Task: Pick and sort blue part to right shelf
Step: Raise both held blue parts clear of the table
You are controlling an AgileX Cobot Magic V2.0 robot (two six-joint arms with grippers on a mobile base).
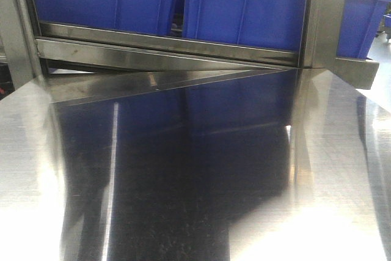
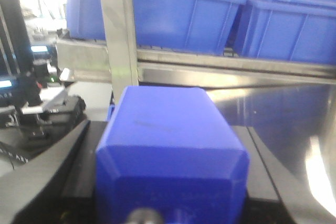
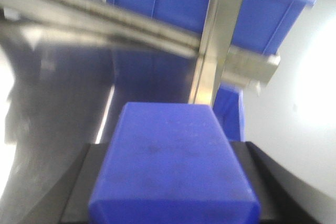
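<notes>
No blue part is seen between the jaws of the left gripper [image 2: 169,129]. No blue part is seen in the right gripper [image 3: 170,148] either. Picking can't be judged done, and placing on the shelf is left. Neither gripper nor part is shown in the front view, only the worktop, shelf rail and blue bins [image 1: 244,10].

We can read no text, label, brand or number in any view. Well to the left of the jaws of the left gripper [image 2: 168,129], small lit displays [image 2: 39,49] glow on dark equipment [image 2: 13,30], but whatever they show is too blurred for us to make out.
</notes>
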